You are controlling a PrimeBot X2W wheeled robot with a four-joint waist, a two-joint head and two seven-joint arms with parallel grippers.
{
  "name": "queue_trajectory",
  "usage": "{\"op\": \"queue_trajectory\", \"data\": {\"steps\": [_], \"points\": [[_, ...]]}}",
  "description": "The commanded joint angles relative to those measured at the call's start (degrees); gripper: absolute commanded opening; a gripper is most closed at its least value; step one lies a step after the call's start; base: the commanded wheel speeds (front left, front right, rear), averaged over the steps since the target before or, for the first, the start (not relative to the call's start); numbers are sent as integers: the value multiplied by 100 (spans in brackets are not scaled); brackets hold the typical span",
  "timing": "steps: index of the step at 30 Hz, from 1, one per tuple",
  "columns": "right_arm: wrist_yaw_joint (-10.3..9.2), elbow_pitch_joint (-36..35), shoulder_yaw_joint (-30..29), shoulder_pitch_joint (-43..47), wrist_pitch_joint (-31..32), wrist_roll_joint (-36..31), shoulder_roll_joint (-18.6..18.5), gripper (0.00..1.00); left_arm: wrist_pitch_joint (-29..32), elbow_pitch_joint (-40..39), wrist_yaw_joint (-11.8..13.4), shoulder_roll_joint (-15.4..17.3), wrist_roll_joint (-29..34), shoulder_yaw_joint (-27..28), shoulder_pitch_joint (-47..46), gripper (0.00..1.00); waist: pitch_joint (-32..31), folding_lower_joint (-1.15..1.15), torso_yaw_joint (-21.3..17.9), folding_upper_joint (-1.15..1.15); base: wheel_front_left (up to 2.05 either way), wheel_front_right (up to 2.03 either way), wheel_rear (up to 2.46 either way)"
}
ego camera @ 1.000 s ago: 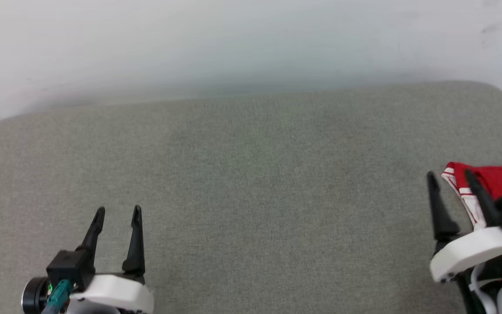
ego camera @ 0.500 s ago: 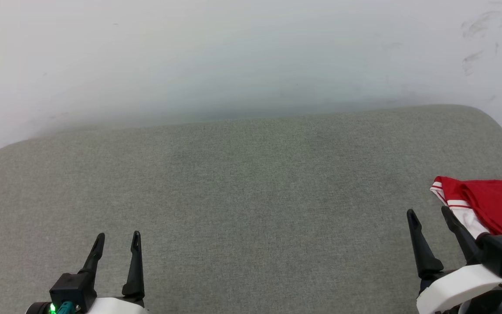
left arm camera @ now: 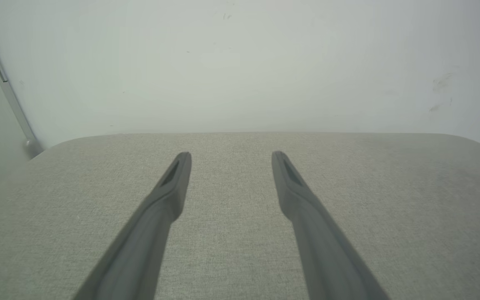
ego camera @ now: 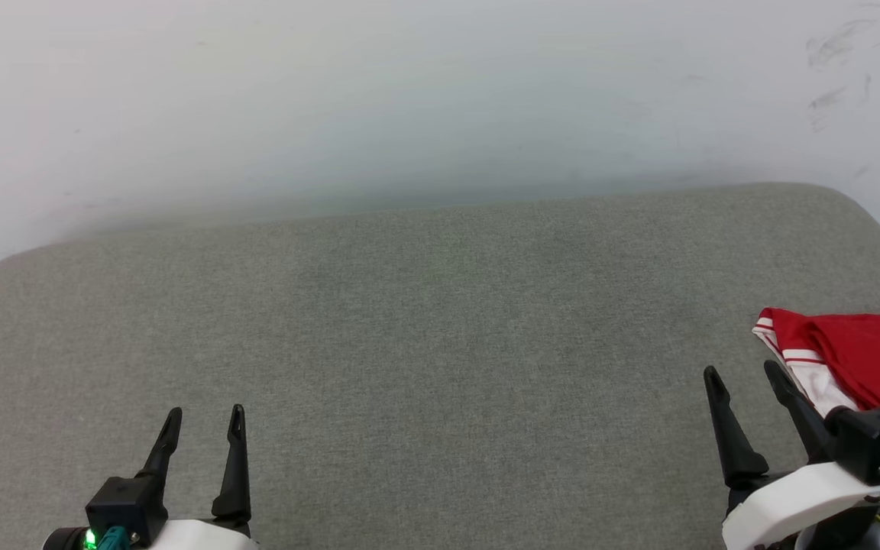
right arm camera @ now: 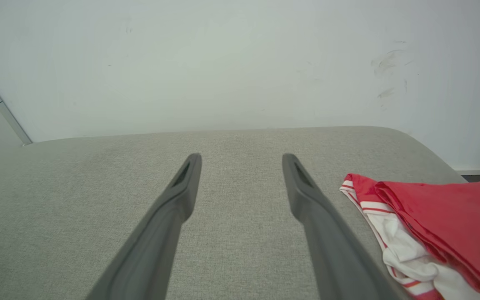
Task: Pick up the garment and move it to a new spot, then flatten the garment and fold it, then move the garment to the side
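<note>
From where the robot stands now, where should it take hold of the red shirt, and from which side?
Probably the striped corner of the shirt, with the right hand coming in from the left of it. That corner lies bare on the grey cushion, nearest the open hand, while the rest is bunched and runs out of view.

light: bright, even, diffuse | shadows: faint | focus: sharp | glare: none

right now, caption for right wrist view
Open right claw over grey fabric surface, red-and-white jersey shirt lying beside it.
</note>
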Motion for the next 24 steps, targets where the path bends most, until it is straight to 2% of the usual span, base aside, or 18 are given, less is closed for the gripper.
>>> {"op": "queue_trajectory", "data": {"steps": [1,6,7,10,24], "points": [[-5,12,15,-71,-22,5,19,100,-29,24,-14,29,-2,12,-48,100,6,0,-7,0,0,0,0],[-4,28,28,-96,-59,48,18,100,-31,60,-48,14,-67,12,-69,100,30,0,-14,0,0,0,0],[0,23,21,-42,-34,24,1,0,1,57,-47,0,-75,5,-21,0,31,0,-15,0,0,0,0],[0,152,25,16,-29,102,5,0,34,176,-63,-70,-154,-10,28,0,33,1,-13,0,0,0,0],[0,488,-82,-192,23,1654,19,0,427,349,-307,-267,-1511,270,-202,0,60,1,18,0,0,0,0]]}}
